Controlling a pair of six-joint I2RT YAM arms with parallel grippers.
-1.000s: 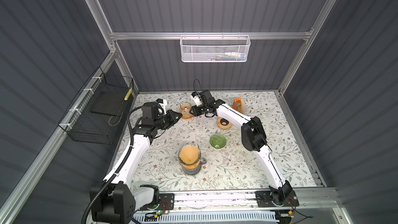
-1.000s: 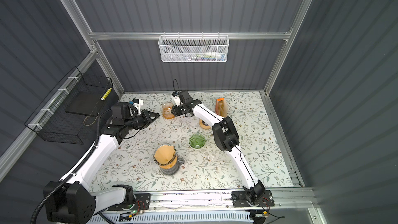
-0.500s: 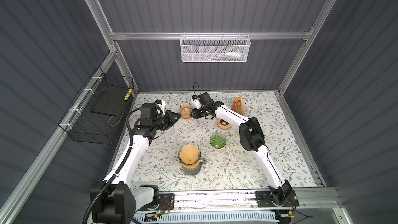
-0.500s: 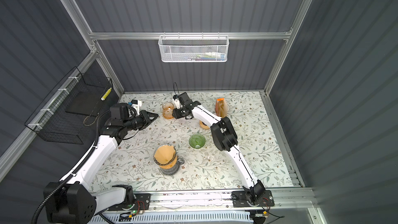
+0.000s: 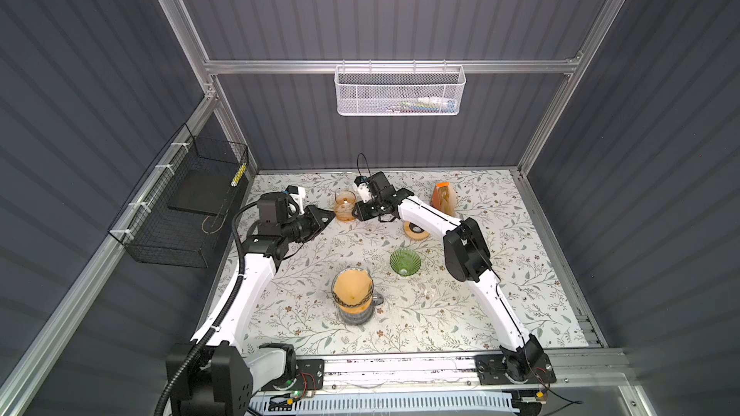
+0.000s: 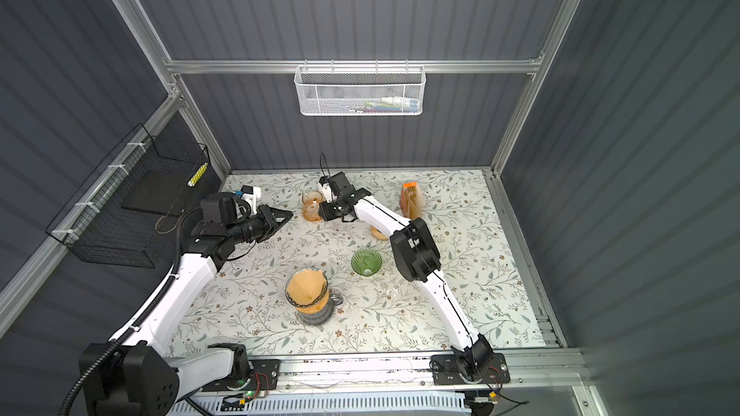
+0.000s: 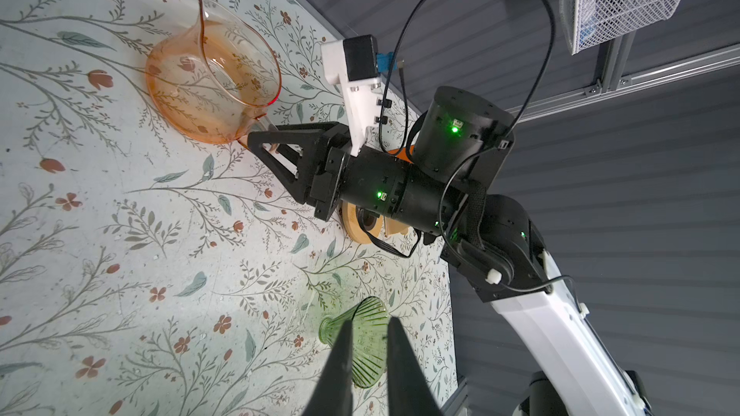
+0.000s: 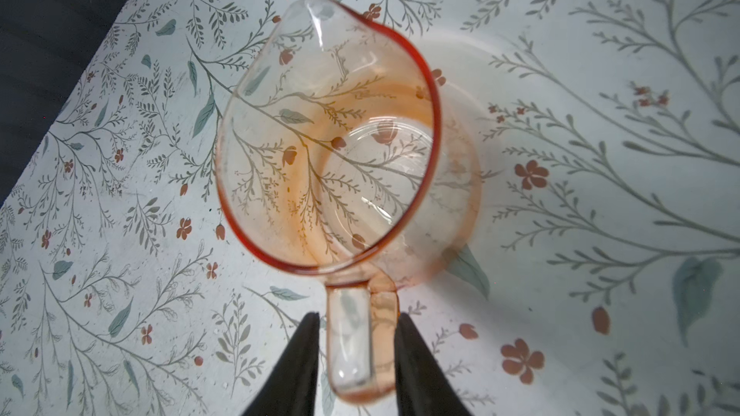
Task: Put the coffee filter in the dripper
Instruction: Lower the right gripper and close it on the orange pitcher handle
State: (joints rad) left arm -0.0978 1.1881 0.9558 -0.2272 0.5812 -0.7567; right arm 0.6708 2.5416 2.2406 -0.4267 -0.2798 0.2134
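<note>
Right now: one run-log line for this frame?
right gripper: around pitcher handle, unclamped | left gripper: empty | green dripper: empty

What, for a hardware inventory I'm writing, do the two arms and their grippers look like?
Left arm and right arm: white links, black joint housings. Left gripper and right gripper: black, triangular, tapering fingers. A thin black cable loops over the right wrist, where green lights glow.

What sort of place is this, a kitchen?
Likely a robot test cell, not a kitchen: two white robot arms, an aluminium frame with grey walls, and a green dripper set out.
</note>
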